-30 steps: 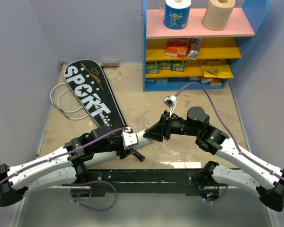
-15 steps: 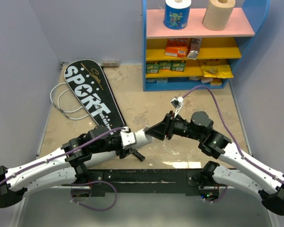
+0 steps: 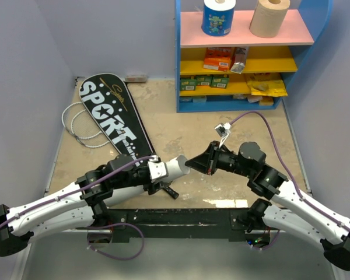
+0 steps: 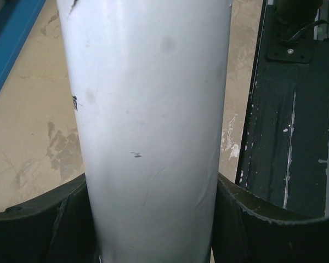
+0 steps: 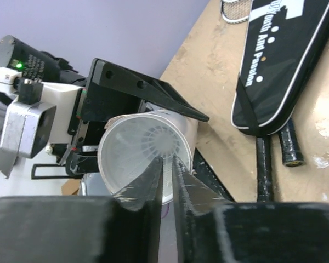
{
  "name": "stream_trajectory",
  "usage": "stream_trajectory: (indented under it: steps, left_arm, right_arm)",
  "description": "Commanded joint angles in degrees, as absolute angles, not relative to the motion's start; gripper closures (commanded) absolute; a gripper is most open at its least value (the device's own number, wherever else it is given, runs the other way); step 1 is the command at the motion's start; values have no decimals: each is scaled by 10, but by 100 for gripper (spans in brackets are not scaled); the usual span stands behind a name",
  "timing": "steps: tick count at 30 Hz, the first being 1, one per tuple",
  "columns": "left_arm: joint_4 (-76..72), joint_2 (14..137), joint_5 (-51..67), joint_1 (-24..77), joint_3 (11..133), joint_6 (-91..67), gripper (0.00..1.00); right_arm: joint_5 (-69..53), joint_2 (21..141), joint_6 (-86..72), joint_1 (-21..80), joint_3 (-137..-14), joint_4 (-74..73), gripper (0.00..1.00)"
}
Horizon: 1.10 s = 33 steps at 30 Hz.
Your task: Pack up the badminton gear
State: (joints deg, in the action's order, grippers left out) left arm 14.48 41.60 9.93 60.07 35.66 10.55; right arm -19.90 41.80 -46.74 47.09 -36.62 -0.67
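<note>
White tube [image 4: 148, 120] gripped between left fingers [image 4: 38, 224]; right fingers [image 5: 145, 192] almost closed at its mouth

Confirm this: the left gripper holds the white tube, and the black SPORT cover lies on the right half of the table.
Wrong side. The left gripper holds the white tube, but the black SPORT cover lies on the left half of the table, as the top external view shows.

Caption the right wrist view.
Right gripper, nearly closed, at the open mouth of the white tube clamped by the left gripper.
</note>
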Motion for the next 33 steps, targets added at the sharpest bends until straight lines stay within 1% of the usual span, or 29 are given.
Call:
stream_trajectory:
  steps: [1,3,5,10,15,19,20,23,25,28,31,33]
  left_arm:
    - [74,403,98,603,365,105,100]
    - [72,402,86,603,364,105,100]
    - [71,402,70,603,364,103,100]
    - [72,407,16,603,365,98,100]
    - [76,415,-28,601,365,99,100]
    - [75,419,-50,599,366,101,100]
    - [76,422,-61,598,367,101,100]
    - [90,428,-88,598,387,101,100]
    - [111,432,-108,598,402,100,100]
    - [151,444,-133,598,465,95,100]
    - [205,469,-146,598,523,88,100]
    - [235,500,-151,597,594,77,100]
  right_arm:
    - [-222,449,-455,472,-368,-27,92]
    - [-241,462,-447,476,-374,-27,96]
    - [-253,474,-440,480,-383,-30,98]
    - [-291,495,-409,498,-409,-50,100]
    - [-294,485,-387,504,-433,-84,99]
    - [-234,456,-368,504,-473,-153,97]
    - [-181,449,-367,504,-498,-189,97]
    - [-88,423,-361,504,-558,-257,96]
    - [-49,415,-360,504,-589,-286,95]
    - [-6,407,-356,504,-642,-324,93]
    - [11,408,-352,503,-658,-348,92]
    - [14,410,-349,504,-659,-352,91]
